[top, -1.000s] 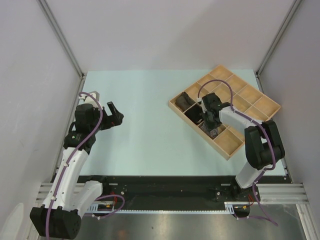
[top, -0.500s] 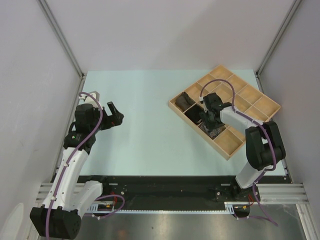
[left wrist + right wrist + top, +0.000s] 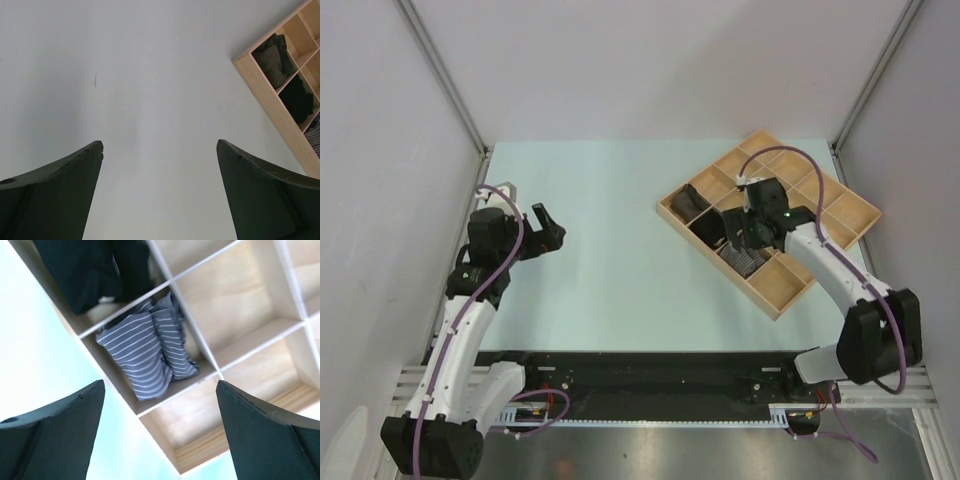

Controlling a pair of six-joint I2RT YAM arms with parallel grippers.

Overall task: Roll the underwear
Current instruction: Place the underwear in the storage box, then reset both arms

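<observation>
Three pieces of underwear lie bunched in neighbouring compartments along the near-left edge of the wooden tray (image 3: 786,281): a dark brown one (image 3: 687,201), a black one (image 3: 712,223) and a grey-blue striped one (image 3: 742,259). My right gripper (image 3: 740,240) hovers open above the striped underwear (image 3: 145,357), clear of it, with nothing between its fingers (image 3: 160,385). The black underwear (image 3: 90,275) fills the cell beside it. At the left of the table my left gripper (image 3: 551,226) hangs open and empty (image 3: 160,145). Its view shows the brown (image 3: 274,60) and black (image 3: 297,97) underwear at far right.
The tray (image 3: 270,107) sits tilted at the table's right; its other compartments (image 3: 235,295) show bare wood. Pale green tabletop (image 3: 620,230) lies between the two arms. Grey walls close in the left, back and right.
My right gripper went from shut on the striped underwear to open, leaving it in its compartment, and the wrist drew straight up. The left arm stayed still.
</observation>
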